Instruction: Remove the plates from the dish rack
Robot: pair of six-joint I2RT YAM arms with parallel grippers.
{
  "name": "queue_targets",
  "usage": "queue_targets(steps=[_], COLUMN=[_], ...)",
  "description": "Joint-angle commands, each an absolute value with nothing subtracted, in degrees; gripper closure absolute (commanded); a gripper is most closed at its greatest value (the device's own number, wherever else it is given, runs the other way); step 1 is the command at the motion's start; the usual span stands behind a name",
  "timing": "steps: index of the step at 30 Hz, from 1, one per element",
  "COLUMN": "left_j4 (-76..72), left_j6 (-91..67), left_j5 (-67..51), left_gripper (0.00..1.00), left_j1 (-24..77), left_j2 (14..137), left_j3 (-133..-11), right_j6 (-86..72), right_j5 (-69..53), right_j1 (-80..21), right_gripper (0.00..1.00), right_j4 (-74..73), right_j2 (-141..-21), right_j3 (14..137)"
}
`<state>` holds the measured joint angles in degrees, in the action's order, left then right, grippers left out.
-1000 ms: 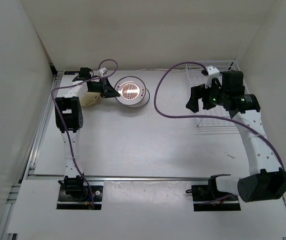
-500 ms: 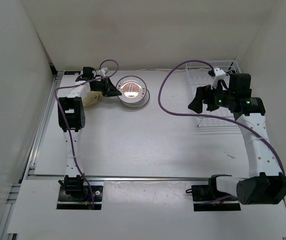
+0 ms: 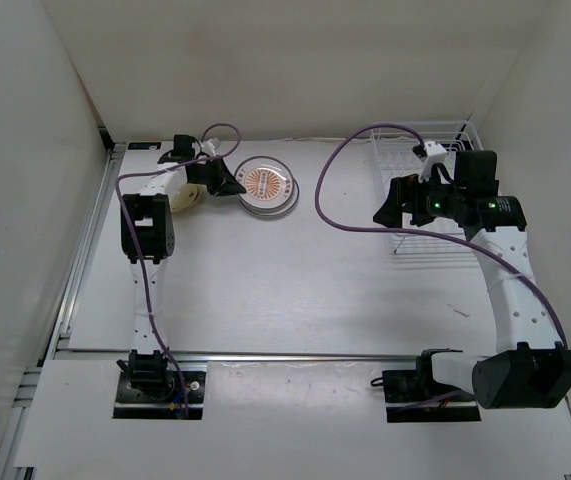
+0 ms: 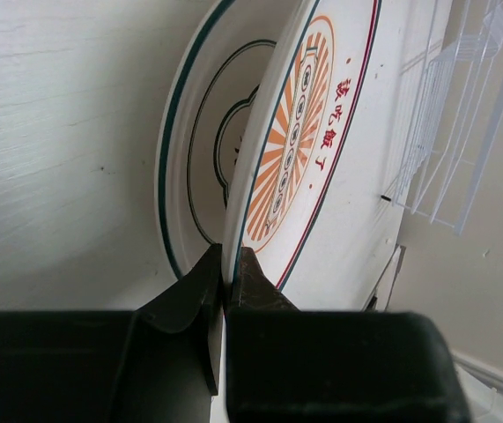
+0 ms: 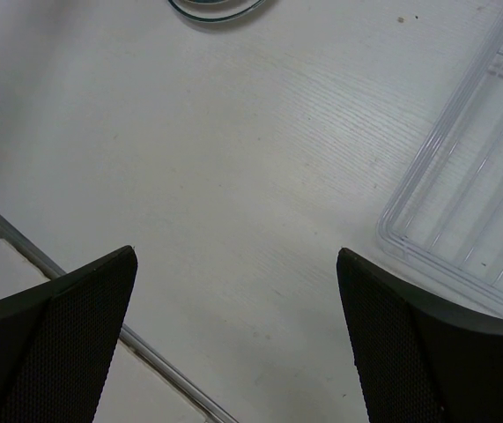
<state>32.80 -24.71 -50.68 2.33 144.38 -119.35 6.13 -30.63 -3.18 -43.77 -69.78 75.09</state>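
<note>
While overhead the left pincer [image 3: 231,185] meets the sunburst plate [image 3: 268,184], well apart from the dish rack [image 3: 427,246], its wrist view shows it clamped on the tilted rim; dropped, it might chip the dark-rimmed plate [image 4: 181,176] beneath. Right wrist view: right pincer [image 5: 238,326] apart, empty.

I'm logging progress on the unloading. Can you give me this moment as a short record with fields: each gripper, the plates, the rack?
left gripper: shut on the rim of the sunburst plate
sunburst plate: held over the dark-rimmed plate
cream plate: on the table, under the left wrist
right gripper: open, empty, beside the dish rack
dish rack: no plate visible in it
</note>
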Motion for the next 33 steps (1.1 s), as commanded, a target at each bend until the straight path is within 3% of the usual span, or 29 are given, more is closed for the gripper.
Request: queue_targets(steps=[1, 5, 8, 9, 10, 16, 33], left_j4=[31.6, 31.6, 31.6, 31.6, 31.6, 31.6, 37.4], left_j6=[-25.2, -25.2, -25.2, -25.2, -25.2, -24.0, -16.4], left_j5=[-51.7, -51.7, -51.7, -51.7, -51.2, -50.6, -33.8], left_gripper=[0.88, 0.86, 0.76, 0.72, 0.57, 0.28, 0.11], left_j1=[3.9, 3.9, 3.9, 3.9, 3.9, 3.9, 7.4], left_j2=[144.2, 144.2, 144.2, 144.2, 144.2, 142.6, 136.8], left_j3=[-121.2, -121.2, -120.7, -120.7, -120.7, -119.6, -121.9], right_j6=[5.8, 5.8, 5.8, 5.8, 5.8, 5.3, 4.2], right_j5=[-32.3, -32.9, -32.9, -32.9, -32.9, -33.4, -35.8], right_j1=[-3.2, -3.2, -3.2, -3.2, -3.2, -2.6, -1.0], right_gripper=[0.03, 0.03, 0.03, 0.03, 0.03, 0.03, 0.03], right_j4=[-43.0, -43.0, -43.0, -43.0, -43.0, -43.0, -43.0], right_j2=[-68.3, -68.3, -67.8, -67.8, -67.8, -66.7, -63.4], right_j3=[75.1, 74.6, 74.6, 74.6, 74.6, 73.5, 70.2])
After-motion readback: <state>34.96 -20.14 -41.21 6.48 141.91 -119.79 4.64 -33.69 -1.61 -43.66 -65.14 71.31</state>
